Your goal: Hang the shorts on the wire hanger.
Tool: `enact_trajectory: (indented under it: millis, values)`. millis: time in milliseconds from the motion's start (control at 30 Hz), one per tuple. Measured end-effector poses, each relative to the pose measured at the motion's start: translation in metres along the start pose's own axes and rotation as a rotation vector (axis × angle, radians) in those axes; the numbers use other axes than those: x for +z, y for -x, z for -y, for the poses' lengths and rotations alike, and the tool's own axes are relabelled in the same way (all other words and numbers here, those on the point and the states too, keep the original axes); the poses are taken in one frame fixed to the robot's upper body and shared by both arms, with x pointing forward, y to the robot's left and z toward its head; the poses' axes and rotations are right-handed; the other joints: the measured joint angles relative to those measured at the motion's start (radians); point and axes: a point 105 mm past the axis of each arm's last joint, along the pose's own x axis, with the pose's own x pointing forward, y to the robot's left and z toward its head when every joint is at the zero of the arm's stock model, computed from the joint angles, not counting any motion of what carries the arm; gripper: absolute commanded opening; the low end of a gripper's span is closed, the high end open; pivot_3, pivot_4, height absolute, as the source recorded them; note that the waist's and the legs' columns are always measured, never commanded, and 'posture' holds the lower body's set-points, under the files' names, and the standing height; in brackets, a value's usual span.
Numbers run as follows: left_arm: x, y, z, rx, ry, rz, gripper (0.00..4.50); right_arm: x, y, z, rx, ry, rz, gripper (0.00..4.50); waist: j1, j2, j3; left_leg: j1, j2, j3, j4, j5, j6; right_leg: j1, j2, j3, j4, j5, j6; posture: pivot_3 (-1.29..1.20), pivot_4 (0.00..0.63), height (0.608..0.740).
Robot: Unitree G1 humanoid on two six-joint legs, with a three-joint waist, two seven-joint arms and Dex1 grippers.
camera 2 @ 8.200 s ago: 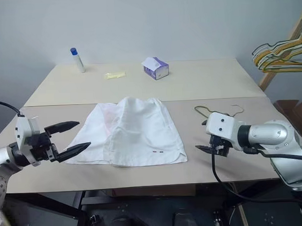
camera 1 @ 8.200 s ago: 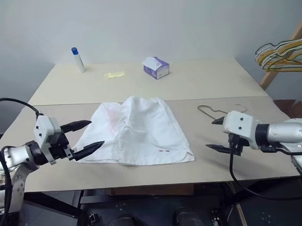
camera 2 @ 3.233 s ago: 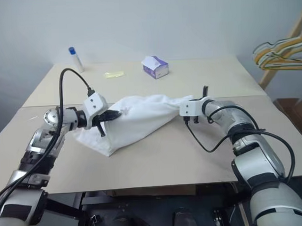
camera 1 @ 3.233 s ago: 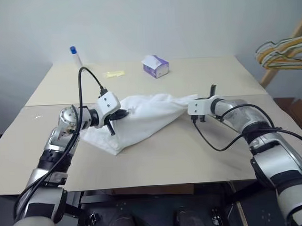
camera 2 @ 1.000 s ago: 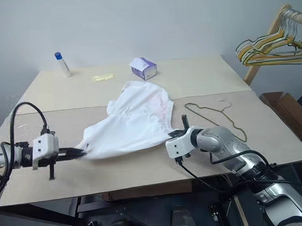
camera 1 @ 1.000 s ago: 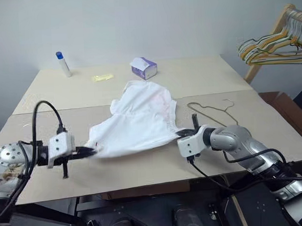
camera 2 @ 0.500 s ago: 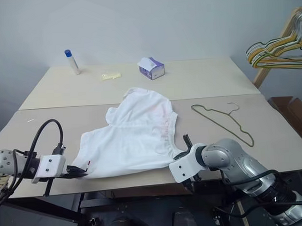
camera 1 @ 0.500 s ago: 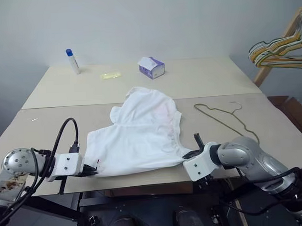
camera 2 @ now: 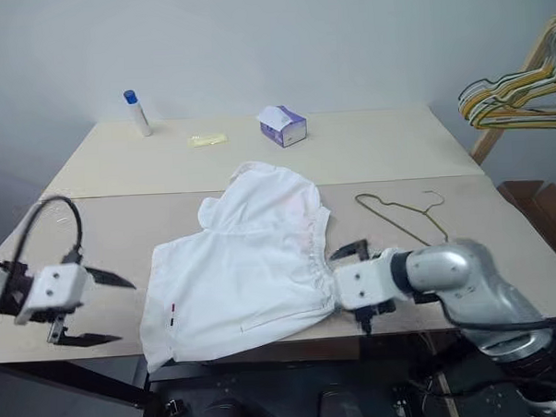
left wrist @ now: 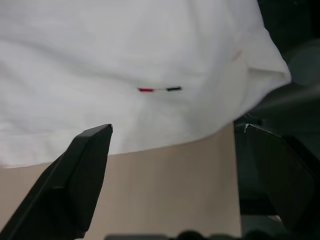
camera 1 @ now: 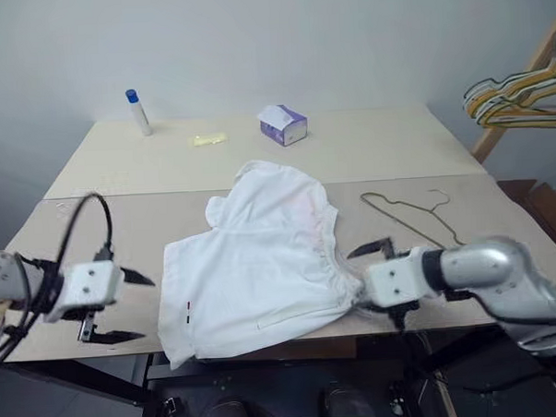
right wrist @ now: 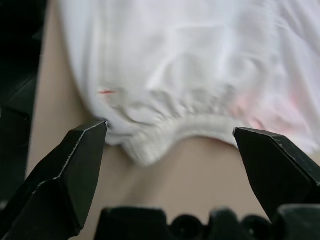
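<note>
White cloth, one item: the shorts (camera 1: 257, 265) lay spread across the lower centre of the head views, on the near beige table (camera 1: 466, 293), with one hem corner drooping over the front edge. One wire hanger (camera 1: 409, 216) lay flat right of centre, just beside the gathered waistband but apart from it. Two tables counted, the far table (camera 1: 368, 149) carrying three small things: one bottle with a blue cap (camera 1: 138, 111) at upper left, one yellowish scrap (camera 1: 209, 138) and one purple-white tissue box (camera 1: 283, 125) at upper centre. One bunch of coloured hangers (camera 1: 521, 101) hung at the upper right edge. Two grippers: the left gripper (camera 1: 128, 307) at lower left, fingers spread wide, holding nothing, clear of the hem; the right gripper (camera 1: 366, 277) at lower right of centre, fingers also wide apart and empty, close against the waistband. The left wrist view resolved the hem mark (left wrist: 159, 89) as a red dash beside a black one, with the cloth edge over bare table. The right wrist view showed the elastic gathers and the pink stain (right wrist: 250, 111) beside the waistband.
</note>
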Motion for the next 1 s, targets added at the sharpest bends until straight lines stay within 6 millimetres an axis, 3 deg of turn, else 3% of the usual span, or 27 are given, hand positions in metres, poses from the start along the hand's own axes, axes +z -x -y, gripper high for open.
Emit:
enact_trajectory:
  millis: [67,233,400,500,733,833,1000]
  values:
    - [0.011,0.001,-0.010,0.056,0.008,0.083,4.46,-0.011,0.007,0.013,-0.061,-0.091,-0.031,4.50,-0.002,0.000,0.000,0.000,0.000,0.000,0.000,0.000,0.000,0.000,0.000,0.000,0.000,0.003,-0.004,-0.07,0.000,0.740]
    - [0.050,-0.013,-0.033,0.173,0.024,0.348,4.46,-0.065,0.021,0.051,-0.269,-0.433,-0.129,4.50,-0.007,-0.001,-0.001,0.000,0.000,-0.001,0.001,0.000,0.000,0.002,0.001,0.000,0.000,0.003,-0.005,-0.08,0.000,0.740]
    - [0.088,-0.028,-0.048,0.225,0.047,0.504,4.46,-0.102,0.018,0.074,-0.379,-0.662,-0.133,4.50,-0.025,-0.001,-0.001,0.000,-0.001,-0.001,0.001,0.000,0.000,0.002,0.001,0.001,-0.001,0.004,-0.005,-0.07,0.000,0.740]
    - [0.100,-0.041,-0.052,0.229,0.068,0.542,4.46,-0.119,0.018,0.085,-0.420,-0.713,-0.152,4.50,-0.031,-0.001,-0.001,0.000,-0.001,-0.001,0.001,0.000,0.000,0.002,0.001,0.001,-0.001,0.004,-0.004,-0.06,0.000,0.740]
    - [0.108,-0.055,-0.072,0.248,0.059,0.493,4.46,-0.137,0.025,0.111,-0.447,-0.741,-0.178,4.50,-0.046,0.000,-0.001,0.000,-0.001,-0.001,0.001,0.000,0.001,0.002,0.001,0.001,-0.001,0.004,-0.004,-0.03,0.000,0.740]
    - [0.110,-0.057,-0.078,0.242,0.074,0.488,4.46,-0.142,0.025,0.110,-0.408,-0.771,-0.169,4.50,-0.052,0.000,-0.001,0.000,-0.001,-0.001,0.001,0.000,0.001,0.002,0.001,0.001,-0.002,0.004,-0.004,-0.02,0.006,0.740]
    - [0.115,-0.057,-0.078,0.209,0.107,0.510,4.46,-0.152,0.026,0.108,-0.344,-0.856,-0.158,4.50,-0.053,0.002,0.017,0.003,-0.001,-0.001,0.001,0.000,0.001,0.006,0.001,0.003,-0.001,0.004,-0.004,-0.02,0.079,0.740]
